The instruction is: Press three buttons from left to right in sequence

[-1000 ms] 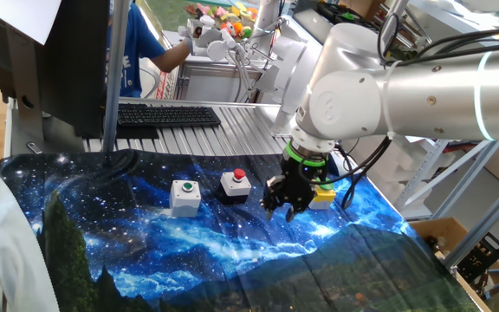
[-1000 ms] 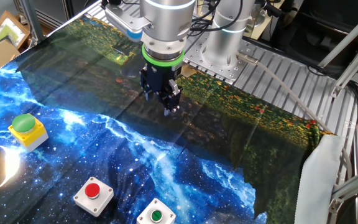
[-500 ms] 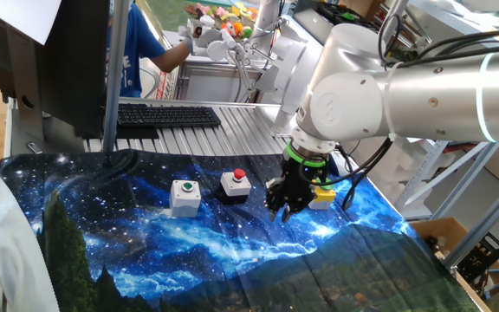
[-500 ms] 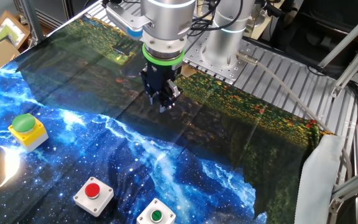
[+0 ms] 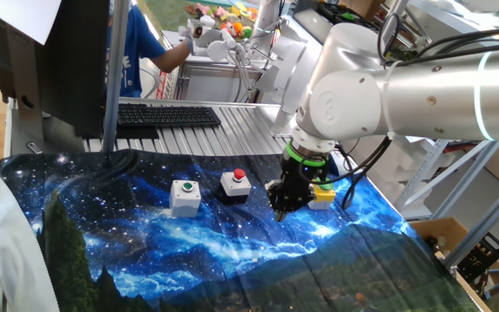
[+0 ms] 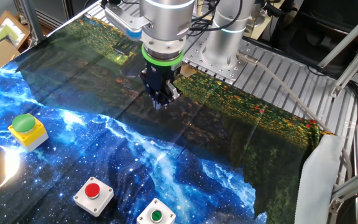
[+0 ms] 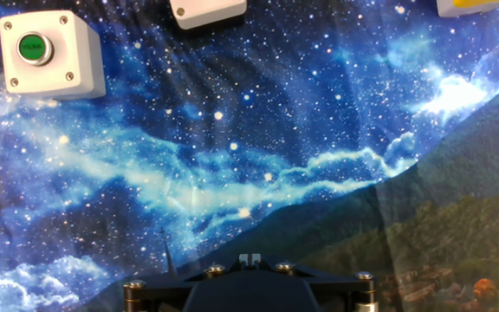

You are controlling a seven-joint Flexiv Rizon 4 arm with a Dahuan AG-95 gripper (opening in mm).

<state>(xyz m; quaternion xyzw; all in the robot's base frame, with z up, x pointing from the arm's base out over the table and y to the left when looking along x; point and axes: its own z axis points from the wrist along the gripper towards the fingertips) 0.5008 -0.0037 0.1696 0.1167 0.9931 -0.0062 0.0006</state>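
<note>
Arm hangs over the surface (image 5: 232, 251), which is covered w/ a starry blue galaxy-print cloth; fingers (image 5: 282, 211) point straight down, pressed together w/ no gap, gripping nothing, tips above the cloth & touching no button. Three button boxes sit in a row on the cloth: grey-white box w/ green cap (image 5: 184, 196), black-and-white box w/ red cap (image 5: 235, 185) just beside it, & yellow box w/ green cap (image 6: 27, 130), partly hidden behind the hand in one fixed view. In that view the fingers hang between the red-cap box & the yellow one, nearer the yellow. Hand view: grey-white box at top left, edges of the other two along the top. Black keyboard (image 5: 167, 114) lies on the ribbed metal beyond the cloth; person in blue shirt (image 5: 137, 48) stands behind it.
</note>
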